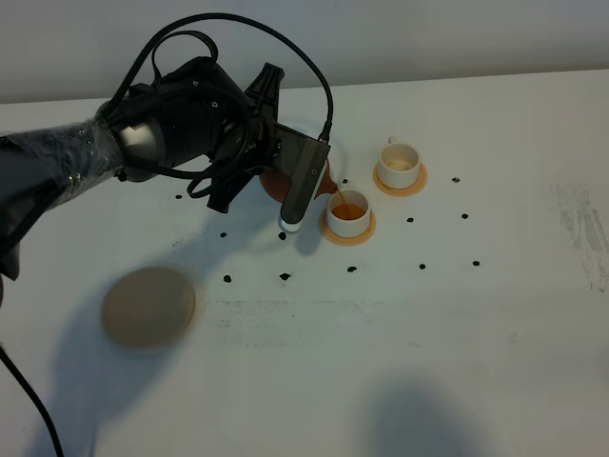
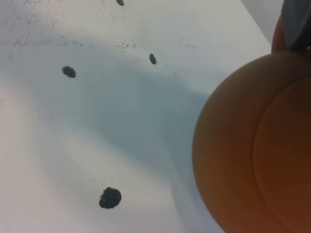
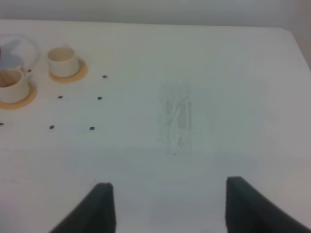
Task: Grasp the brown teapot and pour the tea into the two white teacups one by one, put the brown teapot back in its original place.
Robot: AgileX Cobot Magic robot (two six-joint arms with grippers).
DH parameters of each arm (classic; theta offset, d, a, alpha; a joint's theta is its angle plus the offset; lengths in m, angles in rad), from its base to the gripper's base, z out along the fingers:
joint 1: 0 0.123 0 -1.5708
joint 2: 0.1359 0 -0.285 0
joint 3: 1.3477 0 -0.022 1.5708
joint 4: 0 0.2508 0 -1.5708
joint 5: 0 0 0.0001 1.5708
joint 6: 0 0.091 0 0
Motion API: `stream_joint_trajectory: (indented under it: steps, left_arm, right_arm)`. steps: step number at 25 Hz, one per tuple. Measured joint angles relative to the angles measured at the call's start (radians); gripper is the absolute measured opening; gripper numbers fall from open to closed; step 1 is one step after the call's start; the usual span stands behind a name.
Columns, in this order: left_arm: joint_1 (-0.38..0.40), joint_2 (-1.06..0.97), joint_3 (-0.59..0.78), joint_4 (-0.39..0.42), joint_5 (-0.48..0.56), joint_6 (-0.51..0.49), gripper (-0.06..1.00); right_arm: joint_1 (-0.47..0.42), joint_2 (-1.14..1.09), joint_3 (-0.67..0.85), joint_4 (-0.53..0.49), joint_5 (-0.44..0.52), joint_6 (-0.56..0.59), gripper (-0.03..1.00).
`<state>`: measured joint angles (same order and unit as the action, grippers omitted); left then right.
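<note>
White table (image 1: 400, 371) scattered with dark specks (image 1: 284, 277). From high up: left gripper (image 1: 285, 195) clamped on the brown teapot (image 1: 272, 183), tipped over the nearer teacup (image 1: 348, 223) with amber tea (image 1: 349, 209) inside; farther teacup (image 1: 399, 164) just beyond; beige coaster (image 1: 148, 306) well apart. Left wrist: teapot belly close up, above the table. Right wrist: right gripper (image 3: 167, 199) spread wide, holding nothing, both cups well away.

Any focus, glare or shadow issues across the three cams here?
Exterior high: sharp, even light, broad soft shadows on the table at lower left and bottom centre. Left wrist: brown teapot too close, blurred, though the black dots stay legible. Right wrist: soft overall, two white teacups hazy, right gripper fingers dark silhouettes.
</note>
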<state>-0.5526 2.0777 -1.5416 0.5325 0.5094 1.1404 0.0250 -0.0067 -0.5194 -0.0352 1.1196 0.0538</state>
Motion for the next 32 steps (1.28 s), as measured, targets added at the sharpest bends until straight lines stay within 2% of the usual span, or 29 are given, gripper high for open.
stream_joint_trajectory:
  steps: [32]
  left_arm:
    - [0.0,0.0,-0.013,0.043,-0.031,0.004,0.12]
  right_arm:
    - [0.0,0.0,0.0,0.0,0.0,0.0,0.48]
